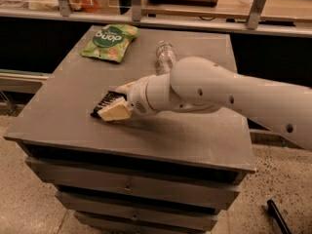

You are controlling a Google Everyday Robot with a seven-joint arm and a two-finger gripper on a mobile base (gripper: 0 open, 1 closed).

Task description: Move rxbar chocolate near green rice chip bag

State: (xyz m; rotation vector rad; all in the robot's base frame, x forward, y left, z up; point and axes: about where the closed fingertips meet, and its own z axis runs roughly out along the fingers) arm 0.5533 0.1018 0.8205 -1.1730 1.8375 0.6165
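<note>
The gripper (114, 104) is low over the left-front part of the grey table (58, 116), at the end of a thick white arm (219, 89) that reaches in from the right. Its 2 cream fingers (116, 112) are drawn in on the rxbar chocolate (103, 103). 1 finger lies along the near side of the bar and the other shows just behind it. The black wrapper sticks out to the left of them, tilted up on its edge, right at the tabletop. I cannot tell whether the bar is touching the surface or just clear of it.

The green rice chip bag (109, 42) lies flat at the back-left corner of the table, well apart from the bar. A clear water bottle (165, 56) lies on its side toward the back, between the bag and the arm, partly hidden behind the arm's wrist. Below the tabletop there are 3 drawer fronts (126, 185).
</note>
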